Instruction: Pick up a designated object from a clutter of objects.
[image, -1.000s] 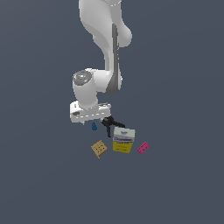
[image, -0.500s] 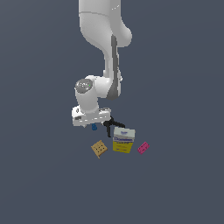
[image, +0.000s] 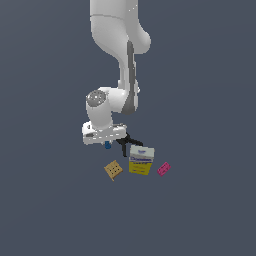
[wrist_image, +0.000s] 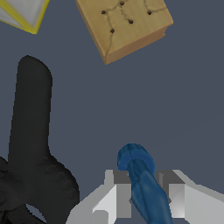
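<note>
Wrist view: blue piece (wrist_image: 142, 183) between end effector (wrist_image: 146, 197) fingers.

Setting: I am working in a simulated scene, no real room. A flat, featureless slate-grey ground (image: 210, 210) is filling every view, untextured and shadowless. Around my white arm (image: 117, 60), blocky rendered props are lying: tan holed square (image: 113, 170), white-yellow-blue box (image: 141, 160).

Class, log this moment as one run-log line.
phase: grasp | gripper: around blue piece, closure unclear | clamp, tan square: untouched
</note>
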